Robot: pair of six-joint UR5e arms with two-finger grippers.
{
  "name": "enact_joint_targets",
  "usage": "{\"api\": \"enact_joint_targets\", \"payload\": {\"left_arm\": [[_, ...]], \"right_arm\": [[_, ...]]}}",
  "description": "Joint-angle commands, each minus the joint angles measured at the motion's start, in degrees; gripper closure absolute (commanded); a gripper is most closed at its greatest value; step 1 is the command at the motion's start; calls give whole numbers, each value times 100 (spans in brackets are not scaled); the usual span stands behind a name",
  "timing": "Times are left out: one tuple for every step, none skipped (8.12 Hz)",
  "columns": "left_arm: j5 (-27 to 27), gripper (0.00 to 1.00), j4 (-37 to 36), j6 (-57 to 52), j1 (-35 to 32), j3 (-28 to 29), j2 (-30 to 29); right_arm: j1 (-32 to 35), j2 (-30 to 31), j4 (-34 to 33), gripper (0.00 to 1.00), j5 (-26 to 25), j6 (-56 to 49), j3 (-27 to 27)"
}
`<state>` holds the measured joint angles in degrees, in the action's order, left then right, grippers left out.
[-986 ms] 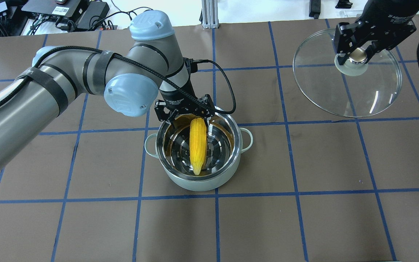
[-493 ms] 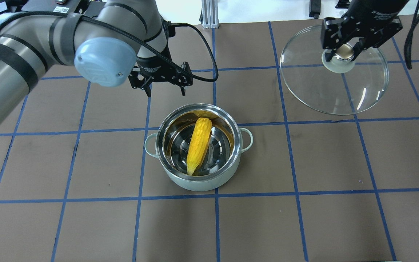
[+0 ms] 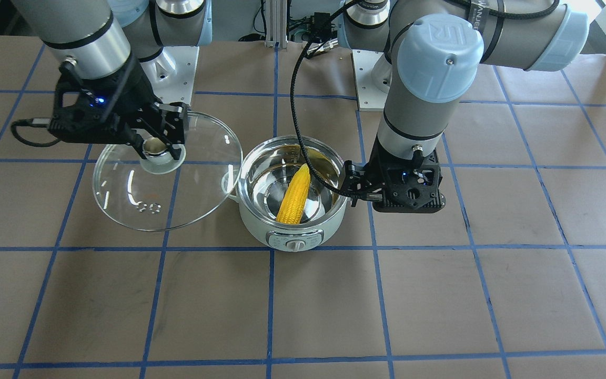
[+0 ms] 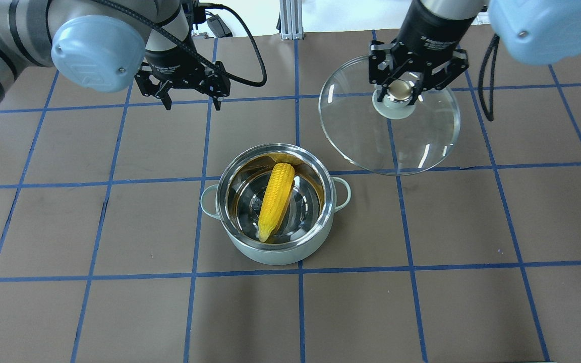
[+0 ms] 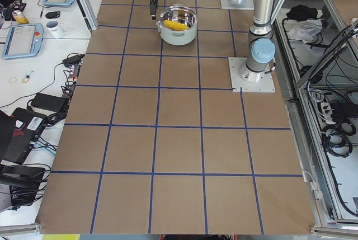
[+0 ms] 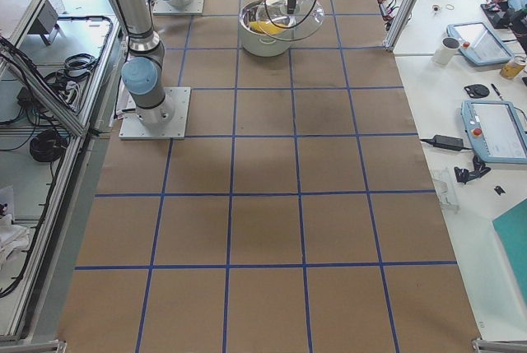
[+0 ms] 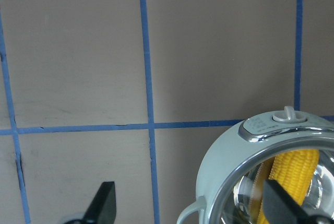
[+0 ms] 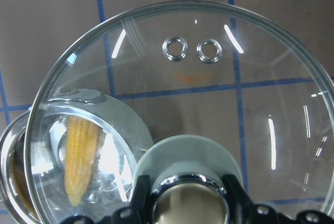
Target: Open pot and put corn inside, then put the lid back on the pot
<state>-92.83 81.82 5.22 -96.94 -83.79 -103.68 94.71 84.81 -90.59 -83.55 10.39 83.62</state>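
The mint-green pot [image 4: 270,254] stands open at the table's middle, its dial facing away from the robot [image 3: 295,245]. The yellow corn [image 4: 275,199] lies inside it, leaning against the steel wall. My right gripper [image 4: 400,92] is shut on the knob of the glass lid [image 4: 421,136] and holds it tilted in the air, behind and to the right of the pot. In the right wrist view the corn [image 8: 81,151] shows through the lid [image 8: 209,88]. My left gripper [image 4: 192,105] is open and empty, behind and to the left of the pot.
The brown table carries a blue tape grid [image 4: 298,272]. An aluminium post [image 4: 288,20] and cables stand at the back edge. Side benches hold tablets and mugs [image 5: 55,27].
My left gripper rose away from the corn, which still lies in the pot, and moved back and left. My right gripper carried the lid left, closer to the pot.
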Motion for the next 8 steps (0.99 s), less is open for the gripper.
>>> {"api": "enact_joint_targets", "payload": {"left_arm": [[-148,0,-17,-276,202,12,163],[-122,0,-26,-320,237,3,286],[-148,0,-61,-668,254,-14,357],[-148,0,-61,-976,298,-40,383],[-139,0,-70,-979,333,-67,410],[-122,0,-105,-1014,351,-84,427],[-95,0,-140,-988,351,-93,436],[-95,0,-140,-1005,351,-111,436]], "right_arm": [[896,-543,-633,100,217,1154,31],[1248,-701,-801,100,217,1472,58],[1591,-868,-1037,100,217,1858,67],[1794,-974,-1074,100,208,2010,180],[1840,-958,-1101,100,156,2098,442],[1866,-958,-1345,100,181,2160,636],[1971,-984,-1469,100,190,2317,673],[2015,-1010,-1470,100,208,2380,682]]}}
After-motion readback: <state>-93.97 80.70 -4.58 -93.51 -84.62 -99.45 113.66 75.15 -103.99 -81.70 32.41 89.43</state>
